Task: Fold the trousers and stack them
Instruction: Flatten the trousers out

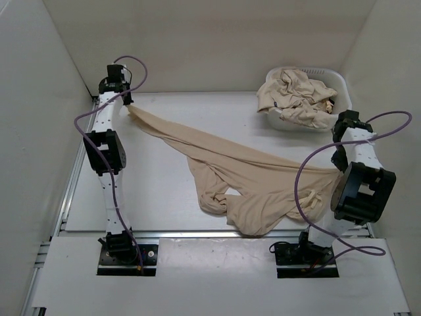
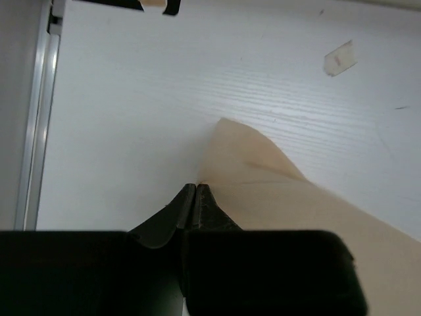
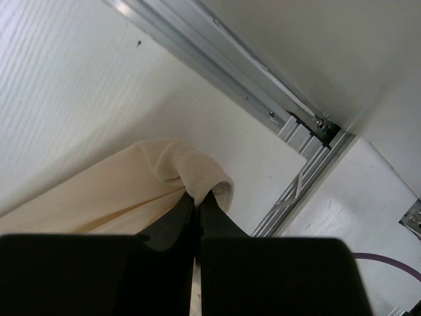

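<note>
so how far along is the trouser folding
Early. Nothing is folded or stacked yet. In hand: one pair of trousers stretched across the table, left gripper and right gripper each shut on an end. Left: folding it, plus the heap in the basket.

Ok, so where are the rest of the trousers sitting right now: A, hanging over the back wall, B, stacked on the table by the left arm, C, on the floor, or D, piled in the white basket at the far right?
D: a crumpled heap of beige trousers fills the white basket at the table's far right corner.
</note>
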`<state>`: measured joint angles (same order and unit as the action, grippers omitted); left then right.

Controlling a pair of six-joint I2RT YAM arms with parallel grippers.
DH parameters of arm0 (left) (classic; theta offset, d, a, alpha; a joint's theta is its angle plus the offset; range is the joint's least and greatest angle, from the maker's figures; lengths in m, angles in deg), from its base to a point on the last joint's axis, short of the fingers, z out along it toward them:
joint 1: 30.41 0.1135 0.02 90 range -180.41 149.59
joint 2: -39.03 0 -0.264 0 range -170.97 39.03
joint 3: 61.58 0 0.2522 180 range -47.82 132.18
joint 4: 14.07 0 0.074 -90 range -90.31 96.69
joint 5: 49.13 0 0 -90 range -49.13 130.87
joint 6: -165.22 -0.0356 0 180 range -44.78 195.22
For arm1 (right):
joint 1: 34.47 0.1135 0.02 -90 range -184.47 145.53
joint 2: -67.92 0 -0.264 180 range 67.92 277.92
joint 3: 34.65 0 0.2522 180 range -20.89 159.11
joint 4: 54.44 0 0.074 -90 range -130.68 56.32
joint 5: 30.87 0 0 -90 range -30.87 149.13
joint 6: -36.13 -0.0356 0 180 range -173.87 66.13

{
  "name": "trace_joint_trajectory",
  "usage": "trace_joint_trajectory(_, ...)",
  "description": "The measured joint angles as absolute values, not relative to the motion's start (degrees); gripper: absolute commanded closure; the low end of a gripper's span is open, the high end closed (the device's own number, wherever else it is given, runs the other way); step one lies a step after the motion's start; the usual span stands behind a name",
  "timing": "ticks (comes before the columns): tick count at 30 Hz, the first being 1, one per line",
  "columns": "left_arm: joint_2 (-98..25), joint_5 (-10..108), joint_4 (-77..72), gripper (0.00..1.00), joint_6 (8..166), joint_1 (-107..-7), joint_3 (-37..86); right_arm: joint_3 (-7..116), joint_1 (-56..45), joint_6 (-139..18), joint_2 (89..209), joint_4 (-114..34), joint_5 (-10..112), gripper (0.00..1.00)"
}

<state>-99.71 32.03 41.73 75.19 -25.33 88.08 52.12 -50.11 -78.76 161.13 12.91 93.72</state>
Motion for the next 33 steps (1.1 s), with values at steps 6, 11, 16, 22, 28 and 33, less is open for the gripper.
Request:
trace_joint_trajectory(6, -100.1, 29.7, 41.7, 0.86, 75.2, -24.7, 87.4, 54.9, -52.5, -79.0, 160.2, 12.8, 95.1, 1.0)
trace_joint_trajectory(11, -94.4, 29.9, 41.3, 0.86, 75.2, -22.2, 85.3, 54.9, -52.7, -78.9, 158.0, 12.7, 95.2, 1.0)
trace_joint_trajectory(16, -91.9, 29.9, 40.3, 0.86, 75.2, -22.6, 85.1, 56.6, -53.5, -79.1, 161.0, 13.0, 95.1, 1.0)
trace_joint_trajectory(22, -96.6, 29.6, 39.5, 0.86, 75.2, -25.1, 90.1, 61.6, -55.9, -79.3, 166.5, 13.3, 95.0, 0.85)
trace_joint_trajectory(28, -101.1, 27.6, 37.9, 0.0, 75.1, -25.3, 89.5, 69.0, -55.9, -77.5, 171.2, 13.3, 91.5, 0.18)
trace_joint_trajectory(33, -99.0, 26.2, 38.2, 0.0, 75.2, -25.0, 82.0, 70.2, -53.8, -75.5, 169.3, 13.2, 87.3, 0.17)
